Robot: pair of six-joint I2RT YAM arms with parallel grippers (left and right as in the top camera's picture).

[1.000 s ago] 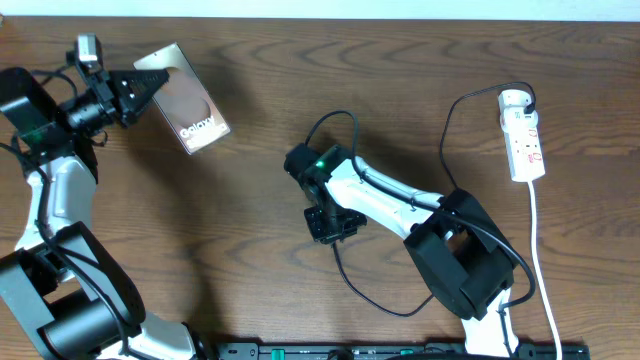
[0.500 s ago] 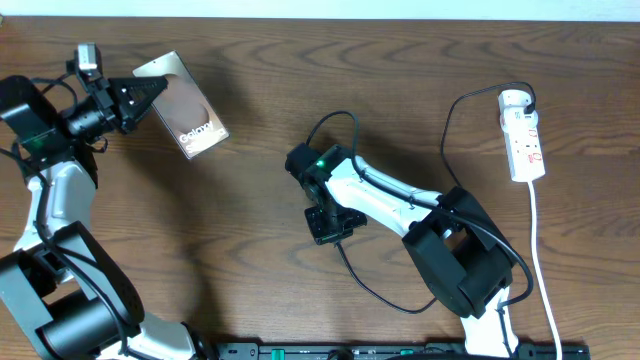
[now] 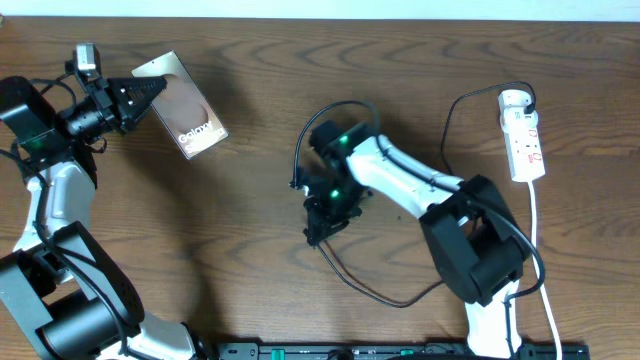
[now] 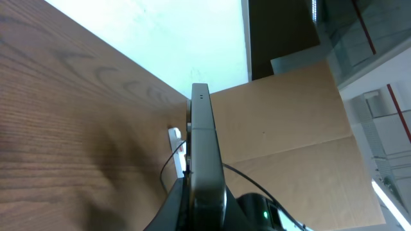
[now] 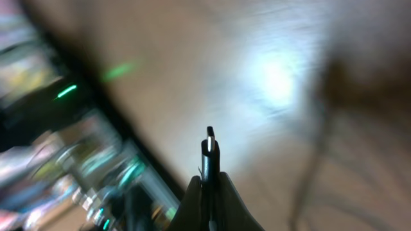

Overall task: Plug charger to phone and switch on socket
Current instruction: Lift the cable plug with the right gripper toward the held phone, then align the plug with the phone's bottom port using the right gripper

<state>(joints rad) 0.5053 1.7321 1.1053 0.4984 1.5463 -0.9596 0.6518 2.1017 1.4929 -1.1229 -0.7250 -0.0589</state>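
My left gripper (image 3: 132, 98) is shut on the bronze-brown phone (image 3: 188, 107) and holds it tilted above the table at the far left. In the left wrist view the phone (image 4: 202, 147) shows edge-on between the fingers. My right gripper (image 3: 318, 222) is shut on the black charger plug (image 5: 209, 157), whose tip sticks out past the fingers in the blurred right wrist view. The thin black cable (image 3: 372, 293) loops over the table and runs up to the white socket strip (image 3: 524, 135) at the far right.
The strip's white cord (image 3: 541, 270) runs down the right side to the table's front edge. Slack cable loops lie behind the right arm (image 3: 335, 108) and near the front. A black rail (image 3: 400, 351) lines the front edge.
My right arm has swung and turned, its wrist moving back and right while the gripper with the plug now points to the front left. The cable loops shifted. The left arm and phone barely moved.
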